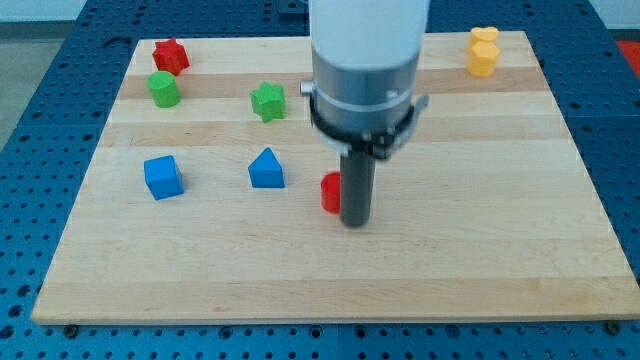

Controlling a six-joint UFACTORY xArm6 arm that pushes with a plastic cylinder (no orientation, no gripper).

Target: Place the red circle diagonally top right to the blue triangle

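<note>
The red circle (330, 192) lies on the wooden board near the middle, partly hidden behind my rod. My tip (355, 222) rests on the board just right of it, touching or almost touching its right side. The blue triangle (266, 169) sits to the left of the red circle and slightly higher in the view, a short gap away.
A blue cube (163, 177) lies at the left. A green circle (164, 89) and a red star (171, 55) sit at the top left. A green star (268, 101) lies above the blue triangle. Two yellow blocks (483, 52) sit at the top right. The arm's white body hides the board's top middle.
</note>
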